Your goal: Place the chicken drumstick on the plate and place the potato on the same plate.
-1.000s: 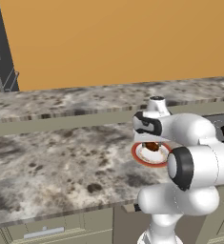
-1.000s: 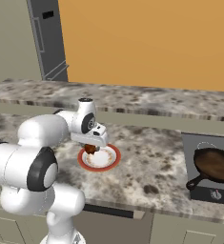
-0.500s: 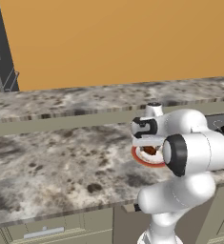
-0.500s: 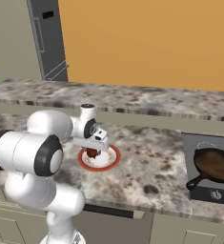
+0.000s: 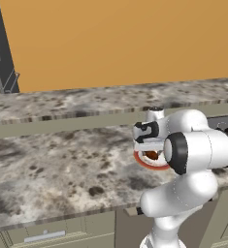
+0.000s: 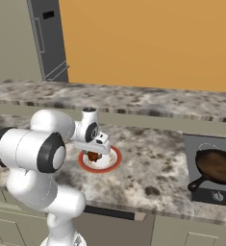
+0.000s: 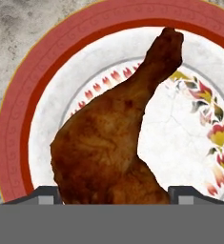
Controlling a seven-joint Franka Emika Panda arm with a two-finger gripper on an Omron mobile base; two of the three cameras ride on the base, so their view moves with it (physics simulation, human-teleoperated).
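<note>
Drumstick [image 7: 113,138] lengthwise, tapered end away

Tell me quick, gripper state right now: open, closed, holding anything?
Gripper: fingers on either side of the chicken drumstick, over the plate; whether it grips cannot be told.

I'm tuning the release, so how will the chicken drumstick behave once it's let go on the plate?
The chicken drumstick looks stiff and lumpy, so it should settle flat rather than roll. Its glazed skin may slip on the smooth plate. The thick end probably carries most of the weight.
</note>
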